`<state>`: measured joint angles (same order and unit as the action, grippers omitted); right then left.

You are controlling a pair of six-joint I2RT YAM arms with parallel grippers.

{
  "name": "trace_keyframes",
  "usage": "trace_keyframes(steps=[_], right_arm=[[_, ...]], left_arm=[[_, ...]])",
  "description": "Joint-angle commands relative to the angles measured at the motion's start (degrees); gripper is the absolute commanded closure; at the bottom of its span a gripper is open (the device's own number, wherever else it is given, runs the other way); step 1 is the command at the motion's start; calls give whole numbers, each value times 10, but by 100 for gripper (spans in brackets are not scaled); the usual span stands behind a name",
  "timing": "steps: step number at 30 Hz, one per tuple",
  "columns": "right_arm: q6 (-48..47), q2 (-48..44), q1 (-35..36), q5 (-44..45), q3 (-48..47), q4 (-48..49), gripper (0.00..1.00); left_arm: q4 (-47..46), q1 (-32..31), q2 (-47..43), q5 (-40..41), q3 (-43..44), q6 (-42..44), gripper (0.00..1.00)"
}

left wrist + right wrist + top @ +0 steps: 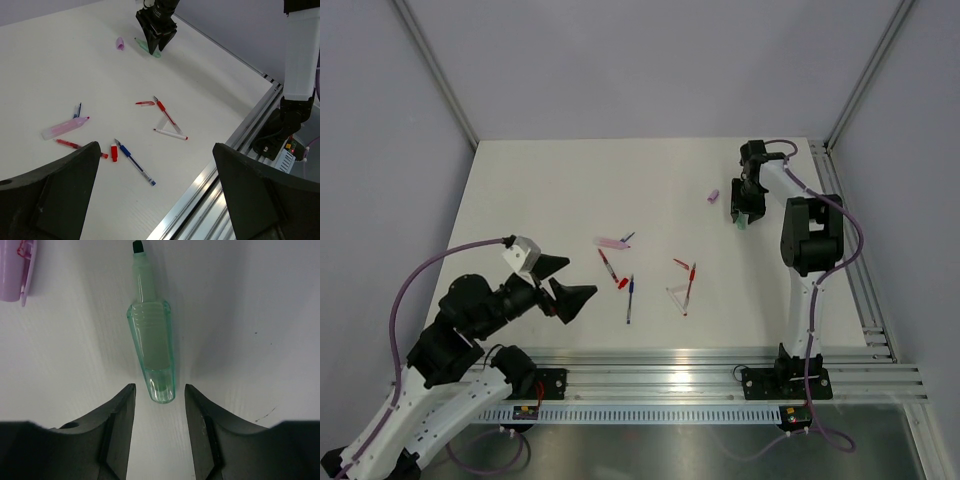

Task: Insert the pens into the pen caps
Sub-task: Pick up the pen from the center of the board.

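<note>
A thick green pen [152, 352] lies uncapped on the table at the far right, with a lilac-pink cap [20, 270] to its left. My right gripper [160, 390] is open, its fingers on either side of the green pen's rear end without touching it; the top view shows it [746, 212] there too. Mid-table lie a pink pen [612, 243], a red pen [607, 266], a red cap [623, 283], a blue pen [630, 297], a small blue cap [627, 238], another red pen [691, 283] and a pale pen [677, 300]. My left gripper [565, 280] is open and empty above the near left.
The aluminium rail [720, 365] runs along the table's near edge. The right arm's upright link [810, 235] stands at the right edge. Frame posts [435, 70] rise at the back corners. A thin red piece [681, 264] lies beside the right red pen.
</note>
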<state>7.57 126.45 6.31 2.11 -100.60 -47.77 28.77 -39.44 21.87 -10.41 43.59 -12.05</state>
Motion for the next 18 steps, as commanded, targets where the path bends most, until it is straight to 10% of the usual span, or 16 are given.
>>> trace_keyframes(steps=[1, 18], right_arm=[[6, 22, 4, 6, -50, -61, 50], [33, 106, 19, 13, -187, -170, 55]], left_arm=[[-29, 2, -23, -18, 5, -2, 1], [-41, -7, -95, -31, -1, -10, 1]])
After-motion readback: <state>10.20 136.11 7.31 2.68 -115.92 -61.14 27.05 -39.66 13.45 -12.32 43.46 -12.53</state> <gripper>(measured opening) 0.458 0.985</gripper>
